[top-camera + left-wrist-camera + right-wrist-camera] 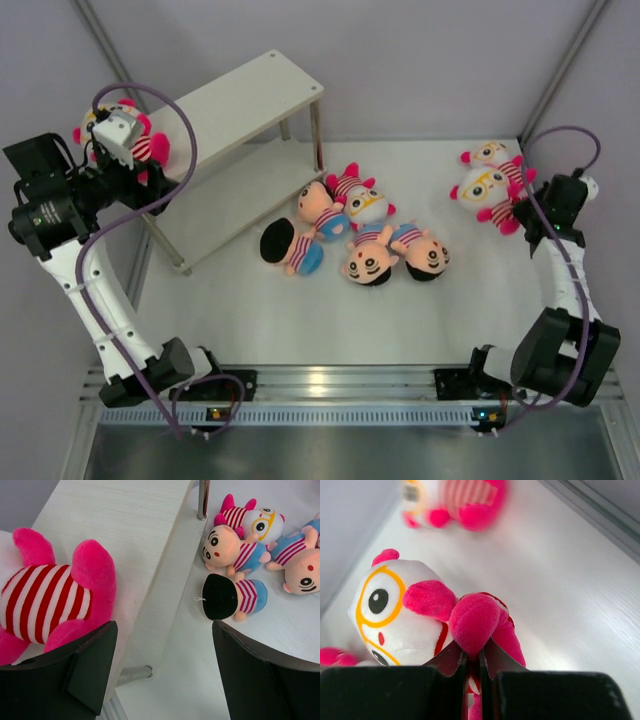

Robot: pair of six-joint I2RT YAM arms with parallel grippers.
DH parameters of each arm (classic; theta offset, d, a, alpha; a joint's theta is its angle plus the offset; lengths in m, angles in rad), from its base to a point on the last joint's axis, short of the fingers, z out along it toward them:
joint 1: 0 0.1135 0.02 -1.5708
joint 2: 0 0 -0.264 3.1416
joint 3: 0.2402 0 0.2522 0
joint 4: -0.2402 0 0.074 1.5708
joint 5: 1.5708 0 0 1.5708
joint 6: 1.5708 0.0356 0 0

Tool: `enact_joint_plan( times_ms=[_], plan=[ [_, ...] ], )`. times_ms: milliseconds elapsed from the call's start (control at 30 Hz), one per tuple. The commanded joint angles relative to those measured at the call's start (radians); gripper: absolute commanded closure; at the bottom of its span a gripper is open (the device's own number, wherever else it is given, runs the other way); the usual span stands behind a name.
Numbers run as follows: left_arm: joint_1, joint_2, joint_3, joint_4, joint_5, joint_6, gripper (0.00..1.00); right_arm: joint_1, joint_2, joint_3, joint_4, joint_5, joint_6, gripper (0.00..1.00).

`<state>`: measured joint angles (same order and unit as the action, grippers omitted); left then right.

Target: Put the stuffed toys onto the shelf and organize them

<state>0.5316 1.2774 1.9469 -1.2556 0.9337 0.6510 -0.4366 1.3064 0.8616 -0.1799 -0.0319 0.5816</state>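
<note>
The shelf's top board [245, 100] and lower board [225, 205] stand at the back left. My left gripper [135, 160] is open over the top board's left end [125, 540]. A white-headed, pink-limbed toy [150, 148] lies on that board beside my left finger [50, 600], free of the jaws [165, 645]. My right gripper [528, 208] is shut on a pink limb [472, 620] of a white-headed toy with yellow glasses [488, 188] at the right. Another white-headed toy [492, 153] lies just behind it, blurred in the right wrist view [455, 500].
Several toys lie heaped mid-table: peach-faced ones [290, 245], [318, 203], [370, 262], [425, 250] and a white-headed one [362, 202]. They lie close to the shelf's right legs [318, 140]. Grey walls enclose the table.
</note>
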Motion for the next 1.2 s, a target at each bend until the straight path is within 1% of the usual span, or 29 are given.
enact_joint_plan(
  times_ms=[0, 33, 67, 100, 133, 167, 200, 233, 267, 300, 333, 367, 400, 433, 500, 533, 567, 600, 667, 767, 933, 1033, 1067, 1133, 1167],
  plan=[
    [-0.076, -0.009, 0.052, 0.090, -0.087, -0.108, 0.18, 0.174, -0.147, 0.183, -0.029, 0.088, -0.031, 1.00],
    [-0.099, -0.007, 0.050, 0.110, -0.149, -0.149, 0.19, 0.265, -0.160, 0.233, -0.033, 0.101, -0.025, 1.00],
    [-0.132, -0.003, 0.049, 0.143, -0.191, -0.165, 0.20, 0.316, -0.183, 0.255, -0.033, 0.124, -0.005, 1.00],
    [-0.224, -0.001, 0.046, 0.159, -0.235, -0.180, 0.22, 0.366, -0.191, 0.292, -0.026, 0.138, 0.009, 1.00],
    [-0.282, 0.002, 0.037, 0.169, -0.340, -0.183, 0.23, 0.484, -0.194, 0.306, -0.014, 0.151, 0.027, 1.00],
    [-0.353, 0.003, 0.006, 0.191, -0.378, -0.185, 0.23, 0.537, -0.199, 0.313, 0.006, 0.170, 0.079, 1.00],
    [-0.490, 0.002, -0.017, 0.194, -0.401, -0.177, 0.23, 0.585, -0.197, 0.318, 0.069, 0.173, 0.115, 1.00],
    [-0.551, 0.002, -0.031, 0.197, -0.427, -0.154, 0.21, 0.669, -0.188, 0.312, 0.104, 0.173, 0.157, 1.00],
    [-0.624, 0.003, -0.040, 0.196, -0.456, -0.146, 0.19, 0.708, -0.179, 0.307, 0.140, 0.171, 0.247, 1.00],
    [-0.759, 0.007, -0.051, 0.196, -0.492, -0.137, 0.13, 0.746, -0.168, 0.303, 0.219, 0.170, 0.289, 1.00],
    [-0.832, 0.008, -0.052, 0.194, -0.528, -0.110, 0.11, 0.819, -0.154, 0.301, 0.246, 0.170, 0.334, 1.00],
    [-0.902, 0.016, -0.054, 0.194, -0.596, -0.094, 0.09, 0.855, -0.125, 0.300, 0.279, 0.167, 0.409, 1.00],
    [-1.020, 0.022, -0.054, 0.193, -0.620, -0.084, 0.09, 0.887, -0.112, 0.301, 0.330, 0.165, 0.441, 1.00],
    [-1.060, 0.034, -0.052, 0.193, -0.642, -0.071, 0.08, 0.948, -0.098, 0.303, 0.356, 0.167, 0.470, 1.00],
    [-1.137, 0.069, -0.058, 0.193, -0.714, -0.056, 0.08, 0.999, -0.062, 0.310, 0.388, 0.165, 0.540, 1.00],
    [-1.160, 0.079, -0.072, 0.191, -0.748, -0.019, 0.07, 1.033, -0.052, 0.312, 0.417, 0.164, 0.556, 1.00],
    [-1.185, 0.091, -0.077, 0.193, -0.775, 0.002, 0.04, 1.045, -0.036, 0.313, 0.431, 0.156, 0.558, 1.00],
    [-1.223, 0.099, -0.077, 0.193, -0.832, 0.033, 0.02, 1.053, -0.029, 0.327, 0.424, 0.153, 0.555, 1.00],
    [-1.234, 0.123, -0.031, 0.200, -0.861, 0.033, 0.02, 1.062, -0.032, 0.321, 0.399, 0.153, 0.555, 1.00],
    [-1.236, 0.141, 0.013, 0.243, -0.874, 0.019, 0.02, 1.073, -0.061, 0.240, 0.447, 0.162, 0.612, 1.00],
    [-1.268, 0.194, 0.004, 0.260, -0.892, 0.012, 0.03, 1.092, -0.068, 0.211, 0.499, 0.129, 0.711, 1.00],
    [-1.282, 0.223, 0.036, 0.312, -0.923, -0.025, 0.06, 1.113, -0.064, 0.226, 0.482, 0.127, 0.696, 1.00],
    [-1.282, 0.235, 0.065, 0.324, -0.972, -0.033, 0.07, 1.116, -0.065, 0.225, 0.484, 0.124, 0.699, 1.00],
    [-1.282, 0.241, 0.081, 0.332, -0.971, -0.030, 0.10, 1.119, -0.073, 0.214, 0.491, 0.122, 0.702, 1.00],
    [-1.282, 0.241, 0.083, 0.331, -0.945, -0.028, 0.11, 1.119, -0.073, 0.212, 0.491, 0.125, 0.701, 1.00]
  ],
)
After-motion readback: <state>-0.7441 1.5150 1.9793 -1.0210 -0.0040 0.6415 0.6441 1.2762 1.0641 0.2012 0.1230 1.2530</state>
